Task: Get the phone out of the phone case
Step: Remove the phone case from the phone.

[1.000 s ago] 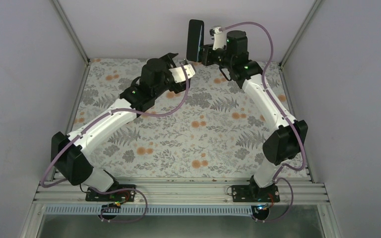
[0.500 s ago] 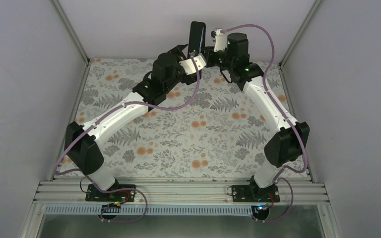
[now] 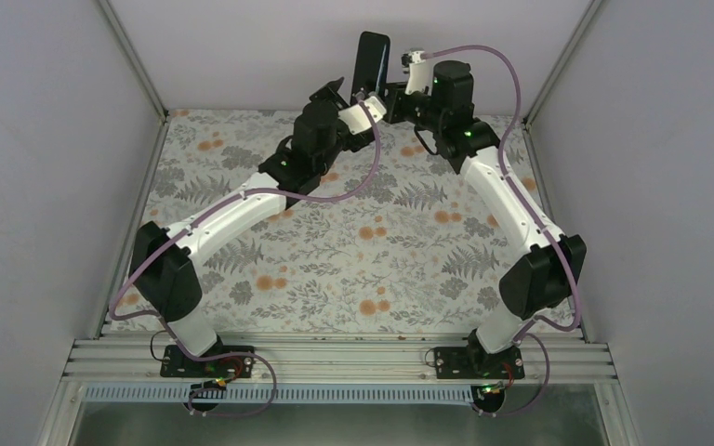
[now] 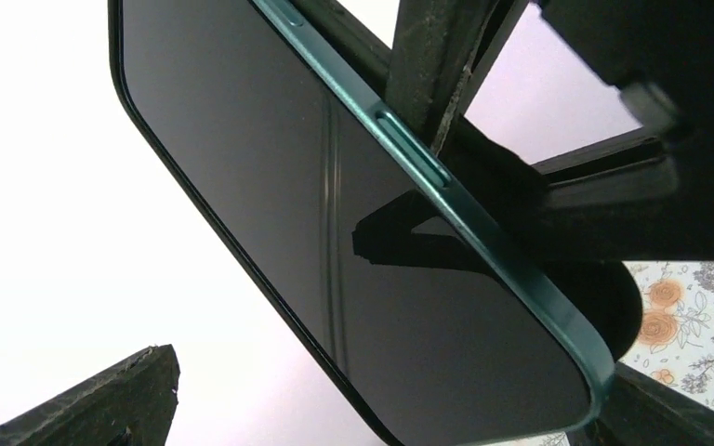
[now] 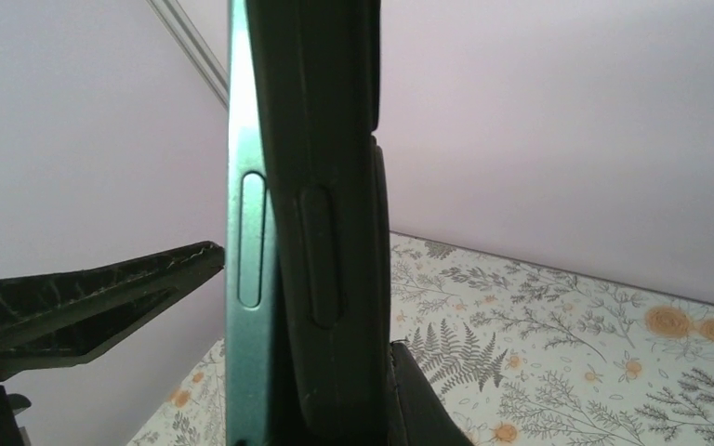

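The phone (image 3: 370, 63), a dark screen in a teal frame, stands upright in its black case at the back of the table, held in the air. My right gripper (image 3: 389, 97) is shut on the case. In the right wrist view the phone's teal edge (image 5: 245, 242) sits beside the black case (image 5: 321, 223), slightly apart from it along this side. My left gripper (image 3: 346, 93) is open, its fingers (image 4: 88, 400) standing either side of the phone's lower end (image 4: 353, 242) with a gap showing. One left finger (image 5: 84, 297) shows left of the phone.
The floral tablecloth (image 3: 353, 242) covers the table below both arms. The grey back wall (image 3: 270, 46) is close behind the phone, with metal frame posts (image 3: 135, 56) at the corners.
My left arm has reached up and to the right, bringing its open gripper around the phone's lower end. My right gripper has shifted slightly right with the phone.
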`<control>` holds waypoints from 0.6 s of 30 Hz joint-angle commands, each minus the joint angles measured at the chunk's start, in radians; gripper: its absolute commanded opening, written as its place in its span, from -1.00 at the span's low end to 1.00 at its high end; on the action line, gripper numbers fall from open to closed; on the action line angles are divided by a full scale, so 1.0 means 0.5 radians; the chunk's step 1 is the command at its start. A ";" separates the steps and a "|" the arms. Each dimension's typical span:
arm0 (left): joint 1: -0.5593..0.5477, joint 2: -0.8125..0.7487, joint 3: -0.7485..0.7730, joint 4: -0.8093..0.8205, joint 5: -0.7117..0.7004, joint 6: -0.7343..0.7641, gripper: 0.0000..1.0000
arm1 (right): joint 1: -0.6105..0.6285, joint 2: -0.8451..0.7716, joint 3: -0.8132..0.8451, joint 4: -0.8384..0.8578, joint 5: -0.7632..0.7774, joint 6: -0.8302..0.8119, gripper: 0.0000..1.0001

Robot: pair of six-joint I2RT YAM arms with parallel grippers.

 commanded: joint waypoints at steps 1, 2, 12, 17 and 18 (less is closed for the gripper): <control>-0.021 -0.061 -0.009 0.029 0.150 -0.062 1.00 | -0.027 -0.045 0.000 0.107 -0.039 0.030 -0.94; -0.029 -0.070 -0.011 -0.013 0.209 -0.050 1.00 | -0.036 -0.036 0.007 0.106 -0.038 0.037 -0.94; -0.040 -0.195 -0.074 -0.076 0.302 -0.111 1.00 | -0.075 0.060 0.047 0.103 -0.073 0.085 -0.94; -0.039 -0.186 -0.071 -0.044 0.267 -0.104 1.00 | -0.074 0.064 0.048 0.119 -0.091 0.093 -0.94; -0.040 -0.163 -0.058 -0.044 0.243 -0.105 1.00 | -0.075 0.068 0.050 0.119 -0.096 0.097 -0.94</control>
